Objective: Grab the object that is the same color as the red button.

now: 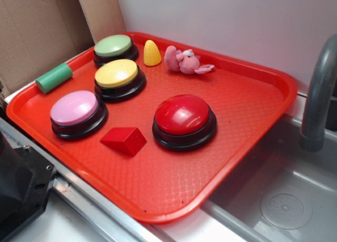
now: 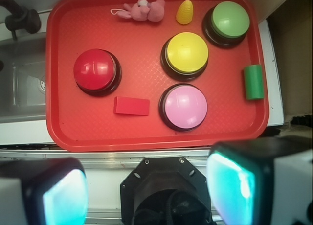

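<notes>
Taking the wrist view from left to right: a sink (image 2: 24,83), then the red tray (image 2: 58,132), on which the red button (image 2: 96,71) sits, and just right of it, slightly nearer the camera, the red block (image 2: 131,106). Past the block is the pink button (image 2: 184,106). The block lies flat between those two buttons, its long axis running left to right. The pincer (image 2: 146,191) is released, its two pads spread wide at the bottom edge, high above the tray; the block lies ahead of it and slightly left. The exterior view shows the block's sloped wedge top (image 1: 124,139), but not the pincer.
</notes>
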You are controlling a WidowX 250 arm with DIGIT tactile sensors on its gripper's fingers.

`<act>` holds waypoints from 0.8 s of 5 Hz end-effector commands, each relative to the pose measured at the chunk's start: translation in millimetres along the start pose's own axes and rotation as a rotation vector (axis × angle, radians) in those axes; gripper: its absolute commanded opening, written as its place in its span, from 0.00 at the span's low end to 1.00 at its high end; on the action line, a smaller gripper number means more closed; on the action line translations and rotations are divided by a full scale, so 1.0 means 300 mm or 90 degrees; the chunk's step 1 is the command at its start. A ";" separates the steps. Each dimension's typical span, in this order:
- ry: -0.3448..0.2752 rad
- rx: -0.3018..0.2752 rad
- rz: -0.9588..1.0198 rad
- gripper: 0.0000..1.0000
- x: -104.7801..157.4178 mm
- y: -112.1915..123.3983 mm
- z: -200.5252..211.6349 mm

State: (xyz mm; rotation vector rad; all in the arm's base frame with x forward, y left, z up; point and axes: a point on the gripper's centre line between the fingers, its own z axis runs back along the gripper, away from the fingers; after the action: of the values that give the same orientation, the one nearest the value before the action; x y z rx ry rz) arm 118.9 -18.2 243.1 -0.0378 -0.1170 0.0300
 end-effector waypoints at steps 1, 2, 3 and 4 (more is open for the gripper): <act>0.000 0.000 0.000 1.00 0.000 0.000 0.000; -0.008 -0.002 -0.160 1.00 0.043 -0.035 -0.065; -0.037 -0.033 -0.318 1.00 0.088 -0.077 -0.162; -0.051 -0.072 -0.473 1.00 0.107 -0.095 -0.266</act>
State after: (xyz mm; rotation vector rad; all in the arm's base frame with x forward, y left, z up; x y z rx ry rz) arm 160.1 -45.1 160.6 -0.1026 -0.1772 -0.7291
